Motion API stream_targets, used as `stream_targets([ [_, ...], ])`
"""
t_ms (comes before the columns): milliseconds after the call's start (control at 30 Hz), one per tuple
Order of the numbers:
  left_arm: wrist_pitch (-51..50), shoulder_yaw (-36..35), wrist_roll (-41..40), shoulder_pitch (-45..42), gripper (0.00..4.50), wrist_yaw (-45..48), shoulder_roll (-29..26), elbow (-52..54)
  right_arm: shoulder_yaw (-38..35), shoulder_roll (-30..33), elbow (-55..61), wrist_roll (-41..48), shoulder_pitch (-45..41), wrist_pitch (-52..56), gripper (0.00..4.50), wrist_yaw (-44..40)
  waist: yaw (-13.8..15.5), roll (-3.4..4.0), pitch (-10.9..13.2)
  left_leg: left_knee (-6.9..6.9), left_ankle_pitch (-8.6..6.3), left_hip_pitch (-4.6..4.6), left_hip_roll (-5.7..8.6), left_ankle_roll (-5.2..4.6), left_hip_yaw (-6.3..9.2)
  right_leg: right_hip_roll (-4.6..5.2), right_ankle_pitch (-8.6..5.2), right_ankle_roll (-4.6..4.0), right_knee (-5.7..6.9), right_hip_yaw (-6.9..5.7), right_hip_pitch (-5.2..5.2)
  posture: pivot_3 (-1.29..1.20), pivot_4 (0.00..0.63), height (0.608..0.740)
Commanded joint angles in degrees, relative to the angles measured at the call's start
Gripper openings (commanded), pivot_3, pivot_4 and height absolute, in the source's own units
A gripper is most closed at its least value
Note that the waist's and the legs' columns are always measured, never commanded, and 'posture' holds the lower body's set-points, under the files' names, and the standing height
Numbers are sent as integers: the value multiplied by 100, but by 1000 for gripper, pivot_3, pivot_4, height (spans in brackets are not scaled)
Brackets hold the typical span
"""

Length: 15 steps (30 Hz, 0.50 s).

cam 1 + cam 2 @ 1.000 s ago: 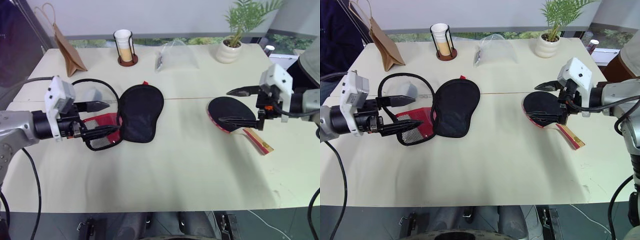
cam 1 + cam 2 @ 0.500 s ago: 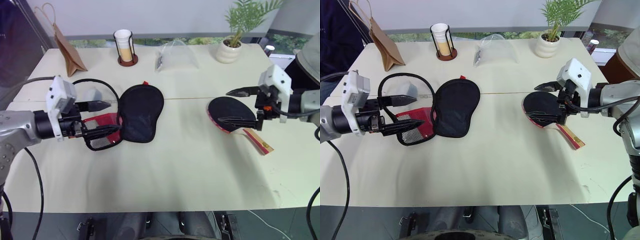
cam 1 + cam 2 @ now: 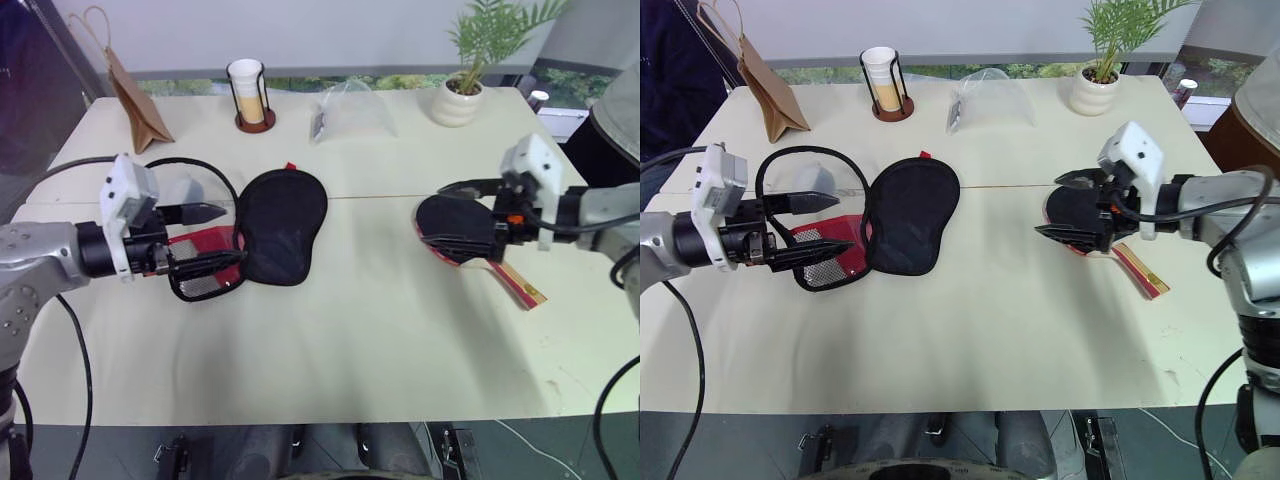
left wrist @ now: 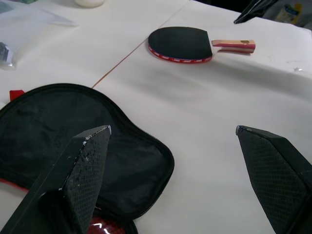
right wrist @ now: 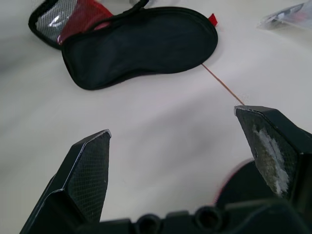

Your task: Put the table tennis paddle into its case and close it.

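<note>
The paddle (image 4: 180, 44) lies flat on the bench (image 3: 350, 330) toward its right side, black face up, its wooden handle (image 3: 520, 283) pointing to the near right. The right gripper (image 3: 1068, 207) hangs over the blade's left part with its fingers (image 5: 87, 170) wide apart, holding nothing. The case (image 3: 280, 225) lies unzipped on the left half of the bench, well apart from the paddle; its black lining faces up, and a red and mesh panel (image 3: 830, 262) shows at its left end. The left gripper (image 3: 215, 238) hovers above that left end, fingers (image 4: 85, 165) spread and empty. A paper bag (image 3: 135, 95), a cup in a wire holder (image 3: 247, 95), a clear bag (image 3: 352, 108) and a potted plant (image 3: 462, 85) stand along the far edge.
</note>
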State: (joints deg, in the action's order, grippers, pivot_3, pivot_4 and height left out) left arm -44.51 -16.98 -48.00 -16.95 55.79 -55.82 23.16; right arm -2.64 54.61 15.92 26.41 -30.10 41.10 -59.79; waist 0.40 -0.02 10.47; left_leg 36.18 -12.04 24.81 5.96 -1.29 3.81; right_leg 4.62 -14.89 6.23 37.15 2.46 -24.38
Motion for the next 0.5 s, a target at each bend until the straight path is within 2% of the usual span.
stream_targets([
  [33, 98, -40, 32, -62, 4278, -27, 13, 56, 428, -566, 380, 175, -185, 662, 4447, 551, -10, 0, 0, 0, 0, 0, 0, 0, 0, 0, 0, 1, 1, 0, 0, 0, 150, 734],
  [267, 87, -199, 69, 22, 4278, -20, -101, 70, 1368, -2285, -3, 19, -647, 1940, 4447, 1819, -66, -1, -1, -3, 5, 0, 1, 3, 2, -3, 4, 0, 7, 2, -7, 0, 150, 734],
  [500, 20, -370, 7, 188, 4278, -81, -160, 234, 2166, -3641, -1223, -559, -1140, 1837, 4447, 2543, -128, -14, -9, -4, 8, -1, 6, 7, 7, -7, 13, -10, 10, -2, -8, 0, 150, 734],
])
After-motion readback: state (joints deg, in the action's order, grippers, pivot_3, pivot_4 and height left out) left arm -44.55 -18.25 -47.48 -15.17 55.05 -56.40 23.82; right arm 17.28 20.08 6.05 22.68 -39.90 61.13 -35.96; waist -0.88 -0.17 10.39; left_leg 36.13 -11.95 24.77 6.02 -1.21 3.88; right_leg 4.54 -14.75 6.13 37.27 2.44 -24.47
